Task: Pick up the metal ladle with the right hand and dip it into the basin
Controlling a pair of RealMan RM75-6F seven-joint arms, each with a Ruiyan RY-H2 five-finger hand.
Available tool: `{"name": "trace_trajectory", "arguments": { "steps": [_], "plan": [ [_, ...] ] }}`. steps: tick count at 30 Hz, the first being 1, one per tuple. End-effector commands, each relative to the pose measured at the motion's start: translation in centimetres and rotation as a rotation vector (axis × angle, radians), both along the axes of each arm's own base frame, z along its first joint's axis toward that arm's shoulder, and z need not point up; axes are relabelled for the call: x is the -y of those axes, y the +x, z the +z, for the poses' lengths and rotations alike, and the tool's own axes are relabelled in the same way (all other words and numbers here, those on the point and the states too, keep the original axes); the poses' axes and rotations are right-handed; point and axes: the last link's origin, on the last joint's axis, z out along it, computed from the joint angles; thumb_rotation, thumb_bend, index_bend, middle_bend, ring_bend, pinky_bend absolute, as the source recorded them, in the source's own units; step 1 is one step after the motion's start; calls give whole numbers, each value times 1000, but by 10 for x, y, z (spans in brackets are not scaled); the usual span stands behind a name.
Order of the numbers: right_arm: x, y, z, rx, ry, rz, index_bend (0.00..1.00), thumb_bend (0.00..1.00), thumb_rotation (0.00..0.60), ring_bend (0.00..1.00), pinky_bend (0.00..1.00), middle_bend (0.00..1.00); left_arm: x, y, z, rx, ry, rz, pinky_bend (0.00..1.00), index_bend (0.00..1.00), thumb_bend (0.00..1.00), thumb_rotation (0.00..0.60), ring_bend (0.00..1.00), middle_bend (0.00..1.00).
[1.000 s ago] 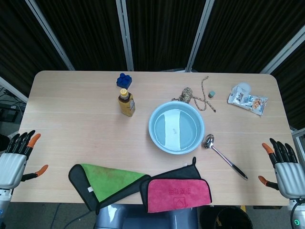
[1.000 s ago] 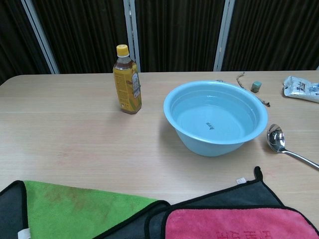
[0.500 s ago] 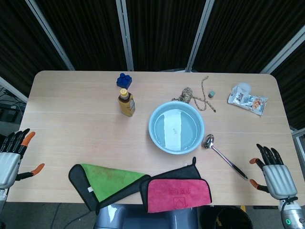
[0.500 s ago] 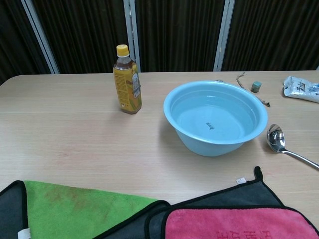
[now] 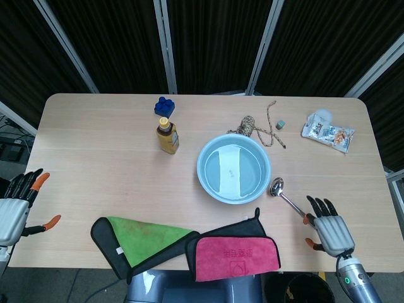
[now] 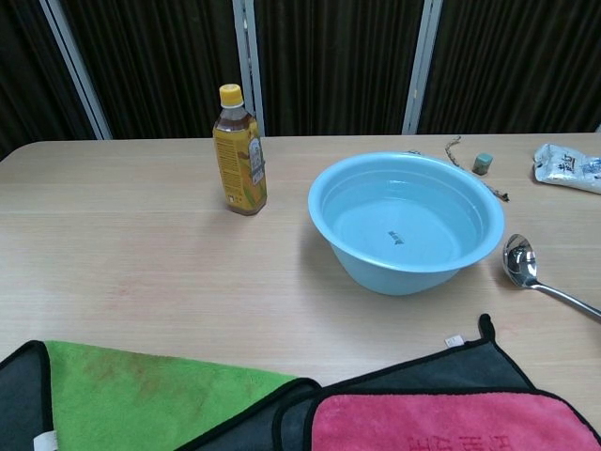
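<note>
The metal ladle (image 5: 284, 194) lies flat on the table just right of the light blue basin (image 5: 205, 154), bowl end toward the basin, handle running down-right. In the chest view the ladle (image 6: 522, 264) shows at the right edge beside the basin (image 6: 331, 243), which holds water. My right hand (image 5: 329, 230) hovers open, fingers spread, over the far end of the ladle's handle, hiding that end. My left hand (image 5: 14, 204) is open at the table's left edge, holding nothing. Neither hand shows in the chest view.
A tea bottle (image 5: 167, 136) and a blue block (image 5: 164, 106) stand left of the basin. Twine (image 5: 257, 128), a small cube (image 5: 280, 125) and a snack packet (image 5: 328, 132) lie behind it. Green (image 5: 142, 237) and pink (image 5: 233, 254) cloths cover the front edge.
My right hand has moved left and inward from the table's right edge to above the ladle handle's end. The left hand has drifted slightly; the ladle and basin have not moved.
</note>
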Motion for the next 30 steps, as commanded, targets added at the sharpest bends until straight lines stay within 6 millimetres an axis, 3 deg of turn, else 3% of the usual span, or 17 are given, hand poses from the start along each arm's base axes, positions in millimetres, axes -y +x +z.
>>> {"name": "trace_trajectory", "arguments": {
  "steps": [1, 12, 30],
  "plan": [
    [16, 2, -18, -15, 12, -11, 407, 199, 600, 0, 0, 0, -5, -2, 0, 3, -16, 10, 0, 0, 200, 447, 0, 0],
    [43, 0, -43, -11, 30, -35, 395, 209, 600, 0, 0, 0, -9, -3, -3, -19, -7, 17, 0, 0, 199, 442, 0, 0],
    [64, -23, -38, 4, -1, -92, 357, 208, 600, 0, 0, 0, -16, -5, -8, -50, 18, 40, 0, 0, 201, 445, 0, 0]
  ]
}}
